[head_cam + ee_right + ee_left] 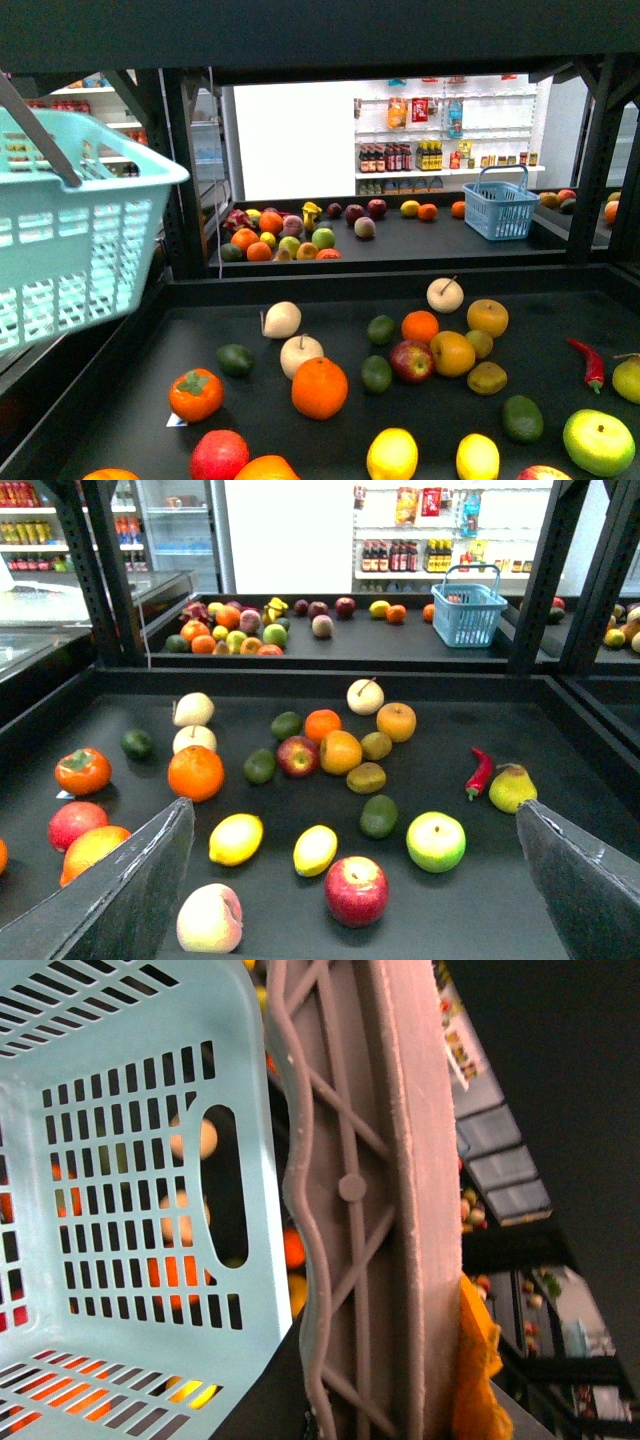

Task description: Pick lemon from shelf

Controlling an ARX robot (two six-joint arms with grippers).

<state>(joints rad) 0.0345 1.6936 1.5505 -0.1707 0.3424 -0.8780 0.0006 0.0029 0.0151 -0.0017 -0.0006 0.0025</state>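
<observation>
Lemons (pixel 392 454) (pixel 477 457) are seen close by, two set a little apart on the near part of the shelf's (pixel 335 315) black deck, just beyond the right gripper (pixel 354 808), whose jaws are spread wide and hold nothing. The descent is best centred on the right-hand lemon (pixel 315 849), with the jaws set across its narrow middle, so that the red apple (pixel 356 890) near it and the avocado (pixel 379 816) beyond are not knocked. Farther left the teal basket (pixel 70 230) hangs raised, and the left gripper is clamped on its handle (pixel 350 1190).
</observation>
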